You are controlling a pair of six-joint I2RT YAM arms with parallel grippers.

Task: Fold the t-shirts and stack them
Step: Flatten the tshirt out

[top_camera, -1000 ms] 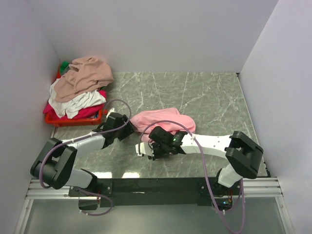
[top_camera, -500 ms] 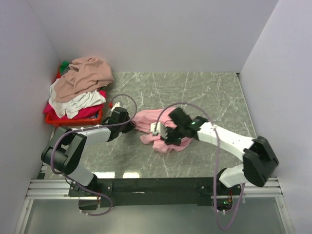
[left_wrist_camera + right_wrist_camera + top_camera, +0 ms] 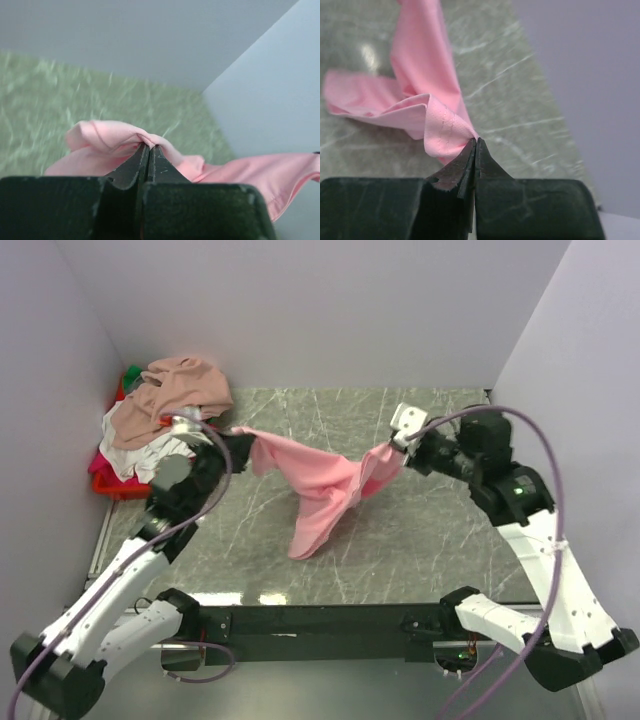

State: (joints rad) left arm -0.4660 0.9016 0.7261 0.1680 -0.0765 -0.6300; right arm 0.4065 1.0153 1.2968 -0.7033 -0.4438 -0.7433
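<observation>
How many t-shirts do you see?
5: pink shirt held by left gripper and right gripper; tan, white, magenta and green piled in the basket. More may be hidden.

Green-grey marbled table (image 3: 440, 492), white veins running across it; plain pale walls box it in on three sides, back wall (image 3: 320, 310), left wall (image 3: 50, 360), right wall (image 3: 580, 330); a metal rail (image 3: 320, 642) along the near edge; soft even light, bright glints (image 3: 265, 597) on the tabletop there.
</observation>
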